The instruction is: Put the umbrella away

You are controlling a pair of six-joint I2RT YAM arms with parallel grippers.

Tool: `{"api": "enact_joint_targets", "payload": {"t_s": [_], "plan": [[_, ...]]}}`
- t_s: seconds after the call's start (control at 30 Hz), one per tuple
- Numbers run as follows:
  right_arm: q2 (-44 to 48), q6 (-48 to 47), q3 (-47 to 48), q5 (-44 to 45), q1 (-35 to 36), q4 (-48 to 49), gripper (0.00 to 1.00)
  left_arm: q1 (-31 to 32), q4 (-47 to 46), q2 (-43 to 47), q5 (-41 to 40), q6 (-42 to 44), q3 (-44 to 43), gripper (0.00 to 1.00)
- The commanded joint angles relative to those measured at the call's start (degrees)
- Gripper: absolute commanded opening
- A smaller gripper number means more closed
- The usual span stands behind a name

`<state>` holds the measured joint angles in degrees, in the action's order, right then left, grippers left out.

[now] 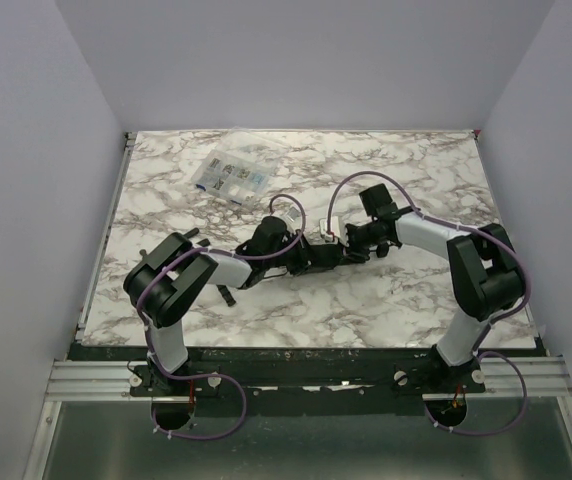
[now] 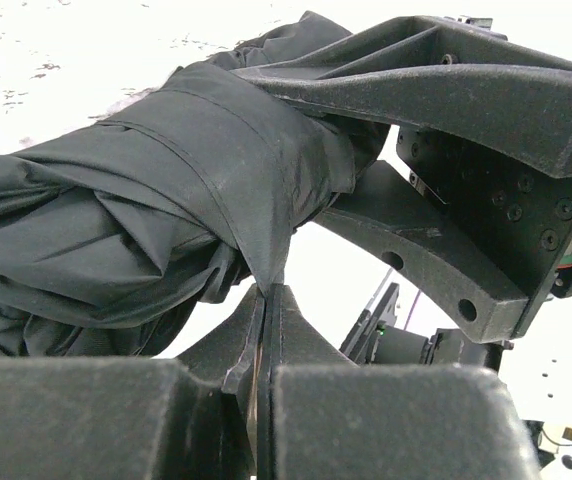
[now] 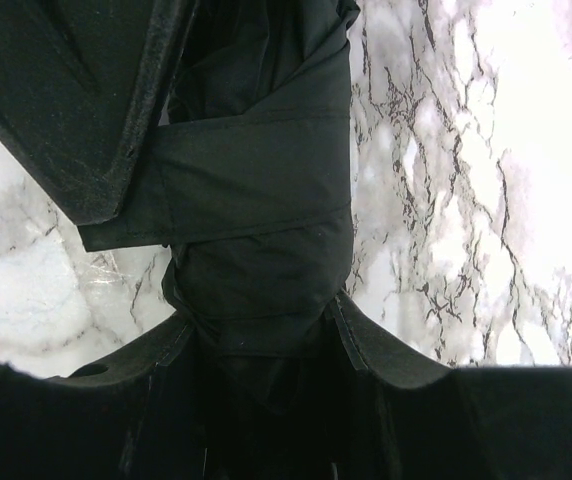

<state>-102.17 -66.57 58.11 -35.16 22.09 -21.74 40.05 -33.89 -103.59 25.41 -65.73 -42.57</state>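
The folded umbrella (image 2: 116,200) is held mid-surface between both arms, its dark canopy bundled inside its strap (image 2: 216,150). The jaws of the right arm (image 1: 426,232) clasp the bundle from both sides. Those of the left arm (image 1: 206,272) are pressed tight on the strap's tip (just beneath the bundle). A clear compartment box (image 1: 228,178) lies well apart, far left.

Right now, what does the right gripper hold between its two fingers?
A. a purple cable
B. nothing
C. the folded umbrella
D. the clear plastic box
C: the left wrist view shows the right gripper closed around the folded umbrella, one finger above it and one below.
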Motion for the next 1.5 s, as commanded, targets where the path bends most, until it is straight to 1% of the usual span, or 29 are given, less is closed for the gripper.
{"api": "enact_joint_targets", "payload": {"t_s": [0.0,0.13,0.5,0.67,0.83,1.03,1.23,1.27,1.33,1.4,1.43,1.47], "plan": [[-7.97,4.03,-1.58,13.56,-0.03,-3.29,0.00,1.45,8.29,0.04,8.71,4.97,-0.69,0.00],[-8.99,4.67,-0.35,13.74,-0.03,-4.25,0.00,1.43,13.14,-0.10,8.35,8.88,-2.23,0.00],[-10.64,6.58,1.37,14.41,0.04,-4.63,0.00,2.39,17.44,-1.41,8.13,11.86,-3.85,0.00],[-10.76,6.69,1.40,14.57,0.19,-4.64,0.00,3.10,24.73,-3.03,4.97,15.81,-6.81,0.00],[-10.63,6.69,1.31,14.59,0.30,-4.66,0.00,3.36,29.16,-4.70,1.15,16.56,-8.66,0.00],[-10.59,6.62,1.22,14.57,0.30,-4.71,0.00,3.45,33.43,-6.71,-3.61,16.46,-11.29,0.00],[-10.50,6.47,1.04,14.49,0.26,-4.80,0.00,2.81,40.23,-7.24,-12.03,14.43,-13.52,0.00],[-10.43,6.45,1.04,14.40,0.30,-4.87,0.00,2.63,41.02,-7.24,-13.13,13.51,-13.83,0.03],[-10.19,6.44,0.84,14.35,0.25,-4.90,0.00,2.23,42.26,-7.24,-15.52,12.19,-14.63,0.17],[-9.99,6.36,0.61,14.31,0.29,-4.89,0.00,2.18,46.59,-7.68,-19.24,9.97,-16.98,0.32],[-9.93,6.32,0.45,14.24,0.32,-4.89,0.00,2.05,48.81,-8.29,-19.87,9.50,-18.31,0.35],[-9.89,6.36,0.43,14.31,0.32,-4.89,0.00,1.98,48.66,-8.48,-19.77,9.24,-18.79,0.35]]}}
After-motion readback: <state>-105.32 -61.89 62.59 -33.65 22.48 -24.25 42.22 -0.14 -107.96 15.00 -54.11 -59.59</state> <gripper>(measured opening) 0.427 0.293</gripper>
